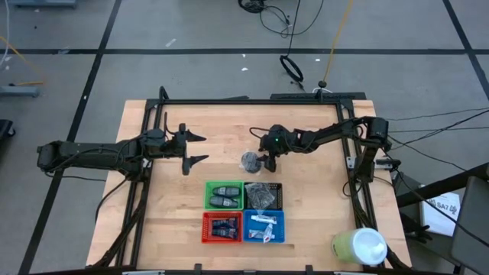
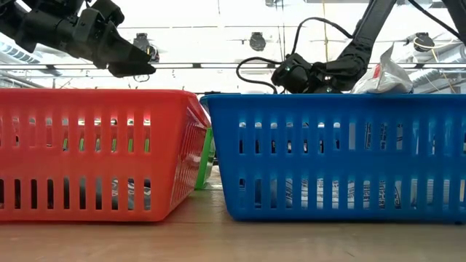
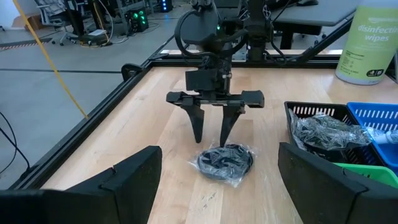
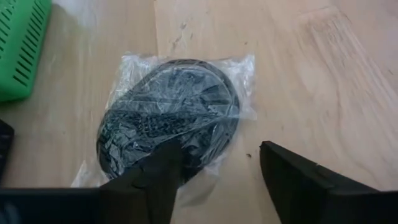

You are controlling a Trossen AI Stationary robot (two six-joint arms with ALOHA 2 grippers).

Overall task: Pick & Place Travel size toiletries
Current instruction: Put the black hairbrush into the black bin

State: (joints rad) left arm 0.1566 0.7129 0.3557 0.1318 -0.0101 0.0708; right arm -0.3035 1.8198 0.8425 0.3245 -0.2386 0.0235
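Note:
A dark round mesh puff (image 4: 168,118) in a clear plastic wrapper lies flat on the wooden table, just beyond the green tray (image 1: 224,195). My right gripper (image 4: 217,180) is open and points down at the puff's edge. One finger stands over the puff, the other over bare wood. The left wrist view shows the puff (image 3: 225,163) below the right gripper (image 3: 211,143). My left gripper (image 1: 200,149) is open and hovers to the table's left of the puff. Other toiletries lie in the four trays. My right gripper comes at the puff from above, pointing down, one finger (image 4: 155,177) over the puff's rim (image 4: 186,149). Whether that finger touches the wrapper I cannot tell. The other finger (image 4: 298,180) is clear of it.
The black tray (image 1: 263,195) holds wrapped puffs and the green one dark ovals. The red tray (image 1: 222,226) holds dark tubes, the blue tray (image 1: 263,226) white-and-blue tubes. A pale green wipes cylinder (image 1: 359,246) stands at the near right corner. Bare wood lies around the puff.

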